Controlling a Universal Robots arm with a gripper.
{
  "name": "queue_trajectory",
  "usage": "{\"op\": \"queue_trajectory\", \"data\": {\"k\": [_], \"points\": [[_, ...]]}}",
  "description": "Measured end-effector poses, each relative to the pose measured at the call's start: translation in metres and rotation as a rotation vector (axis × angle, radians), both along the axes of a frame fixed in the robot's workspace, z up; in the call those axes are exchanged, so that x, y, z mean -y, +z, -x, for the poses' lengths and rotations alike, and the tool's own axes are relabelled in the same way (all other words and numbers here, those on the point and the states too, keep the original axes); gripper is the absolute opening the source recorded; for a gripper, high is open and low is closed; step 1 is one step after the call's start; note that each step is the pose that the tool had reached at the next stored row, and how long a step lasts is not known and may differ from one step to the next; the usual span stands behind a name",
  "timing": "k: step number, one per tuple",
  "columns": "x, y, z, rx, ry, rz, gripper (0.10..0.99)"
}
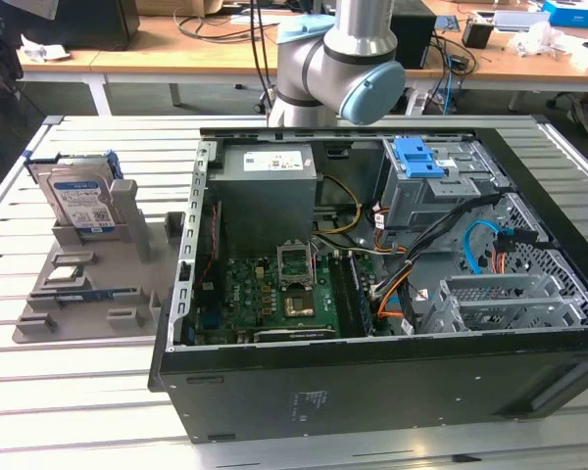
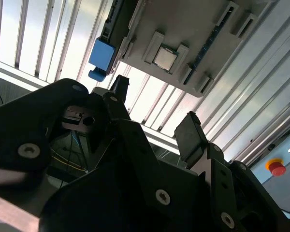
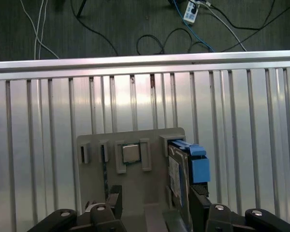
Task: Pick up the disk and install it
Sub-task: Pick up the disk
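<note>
Disk upright in grey holder slot, beyond fingertips, seemingly in line with one finger, not between. Gripper fingers spread, holding nothing. Risk: off-centre descent, finger strikes blue frame, tips disk.

I see the parts holder on the slatted table, at the exterior view's left of the computer case; the disk stands on edge in it, near a processor chip.

Arm: silver-grey tube, pale blue joint caps. End effector: black angular links, silver screws.
</note>
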State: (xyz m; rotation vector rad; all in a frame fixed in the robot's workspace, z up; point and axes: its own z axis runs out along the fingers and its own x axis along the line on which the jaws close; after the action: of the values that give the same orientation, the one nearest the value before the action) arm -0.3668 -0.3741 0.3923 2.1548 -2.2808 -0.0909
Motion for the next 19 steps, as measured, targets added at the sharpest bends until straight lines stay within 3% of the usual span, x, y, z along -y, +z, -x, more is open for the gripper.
{"op": "queue_trajectory", "data": {"k": [12,19], "points": [[-0.0186,0.0000,-0.0022,-0.0001,0.000,0.000,0.663],[-0.0245,-0.0007,-0.0034,0.0000,0.000,0.000,0.663]]}}
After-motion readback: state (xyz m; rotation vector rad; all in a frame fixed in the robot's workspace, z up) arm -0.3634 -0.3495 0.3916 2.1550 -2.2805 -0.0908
